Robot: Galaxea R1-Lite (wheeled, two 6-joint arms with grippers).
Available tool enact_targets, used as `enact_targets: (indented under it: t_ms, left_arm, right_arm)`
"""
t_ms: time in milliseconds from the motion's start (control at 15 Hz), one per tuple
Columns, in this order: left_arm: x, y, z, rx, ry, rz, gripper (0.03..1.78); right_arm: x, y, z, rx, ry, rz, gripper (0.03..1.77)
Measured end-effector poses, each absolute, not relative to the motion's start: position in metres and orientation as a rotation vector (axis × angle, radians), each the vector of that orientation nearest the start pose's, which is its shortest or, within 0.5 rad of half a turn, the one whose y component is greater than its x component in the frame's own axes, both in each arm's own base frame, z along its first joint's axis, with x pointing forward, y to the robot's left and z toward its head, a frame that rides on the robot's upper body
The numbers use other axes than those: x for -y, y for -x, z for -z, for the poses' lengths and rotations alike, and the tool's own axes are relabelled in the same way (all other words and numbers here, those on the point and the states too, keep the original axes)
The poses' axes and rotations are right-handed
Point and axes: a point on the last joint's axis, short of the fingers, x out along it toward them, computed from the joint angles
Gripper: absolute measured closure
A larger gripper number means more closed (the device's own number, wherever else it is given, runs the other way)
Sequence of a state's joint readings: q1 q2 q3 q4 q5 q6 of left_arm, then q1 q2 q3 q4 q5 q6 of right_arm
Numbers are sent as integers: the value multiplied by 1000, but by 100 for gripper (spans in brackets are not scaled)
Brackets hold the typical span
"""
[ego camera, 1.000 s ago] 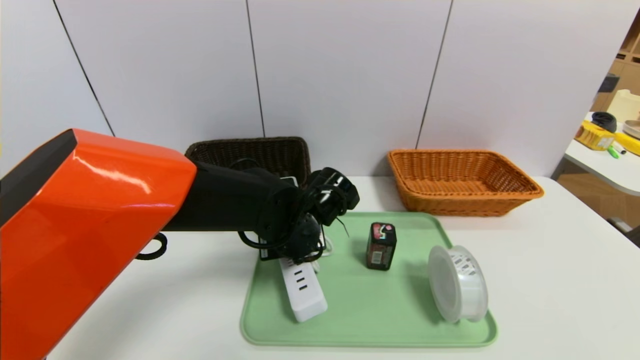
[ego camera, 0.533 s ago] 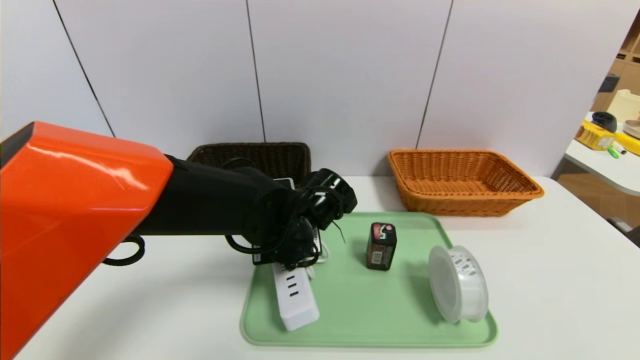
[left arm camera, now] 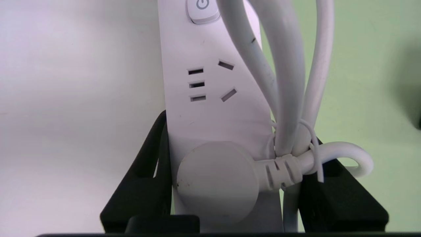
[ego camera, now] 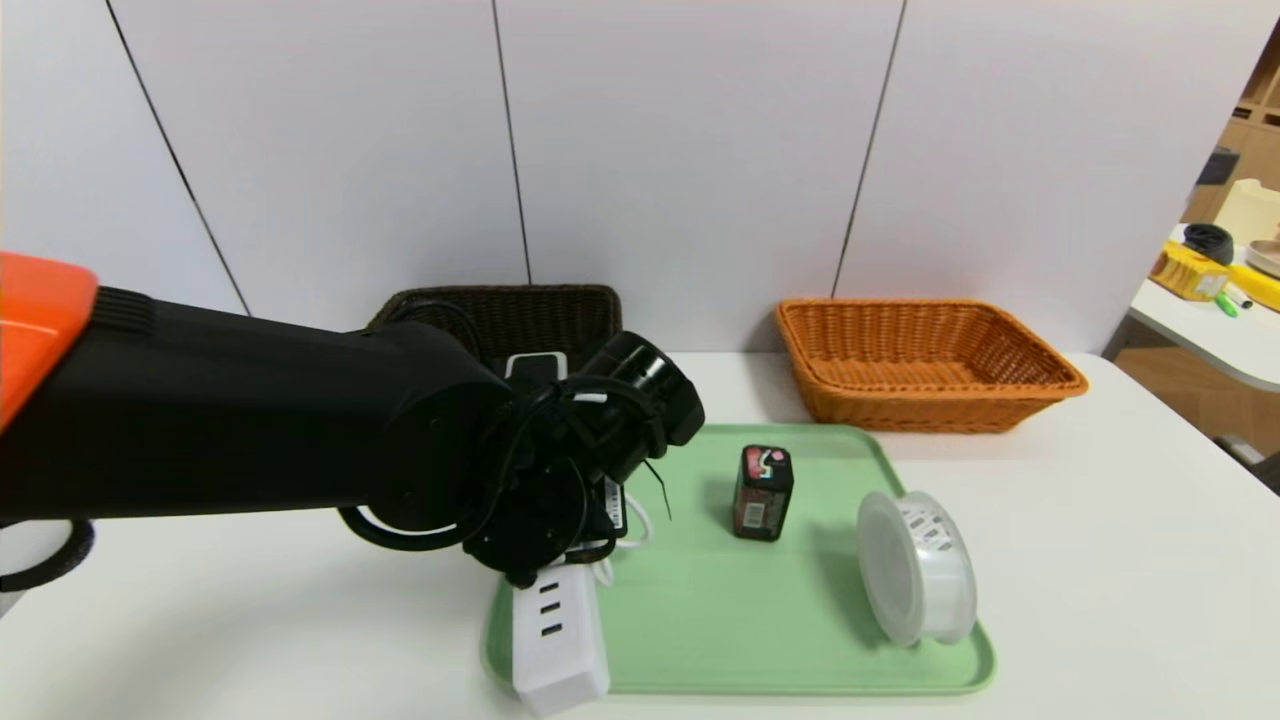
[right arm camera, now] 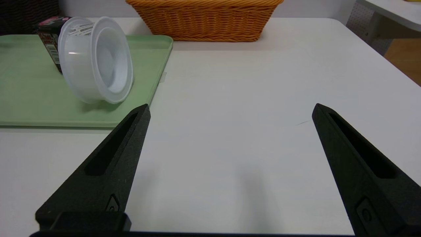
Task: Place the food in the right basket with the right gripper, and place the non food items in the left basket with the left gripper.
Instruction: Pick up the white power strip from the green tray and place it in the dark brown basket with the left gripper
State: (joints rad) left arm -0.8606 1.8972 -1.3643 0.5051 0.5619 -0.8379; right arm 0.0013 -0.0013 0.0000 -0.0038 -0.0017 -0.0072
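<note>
- Two non-food items remain unsorted: the left end effector [left arm camera: 230,184] pinches the power strip [ego camera: 553,640] across its plug end, its free end over the green tray's [ego camera: 740,640] near-left edge.
- Risk: the bundled cord [left arm camera: 289,82] could snag the dark brown basket's [ego camera: 500,310] rim.
- The tub [ego camera: 915,565] lies tipped beside the carton [ego camera: 762,492].
- Right end effector [right arm camera: 230,164] hangs spread over the desk [right arm camera: 263,82].

Bright, even light; soft shadows; glare on the orange arm shell [ego camera: 40,320].

Smooth white plastic power strip [left arm camera: 213,108], woven orange wicker basket [ego camera: 925,365], matt green tray [ego camera: 760,610], translucent plastic tub [ego camera: 915,565]
</note>
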Motion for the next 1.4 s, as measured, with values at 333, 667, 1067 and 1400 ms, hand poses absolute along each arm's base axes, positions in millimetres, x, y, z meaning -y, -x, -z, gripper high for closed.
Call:
enact_targets:
  t_ms: [333, 667, 1067, 1400]
  left_arm:
    - [234, -191, -204, -799, 100, 6, 81]
    - [224, -189, -240, -716, 116, 66, 81]
    - [221, -238, -281, -542, 240, -54, 81]
    - [213, -292, -282, -454, 461, -236, 82]
  right_arm:
    - [0, 23, -76, 5, 7, 0, 10]
    - [0, 23, -76, 5, 7, 0, 10]
    - [0, 23, -76, 6, 7, 0, 10]
    - [0, 23, -76, 5, 7, 0, 10]
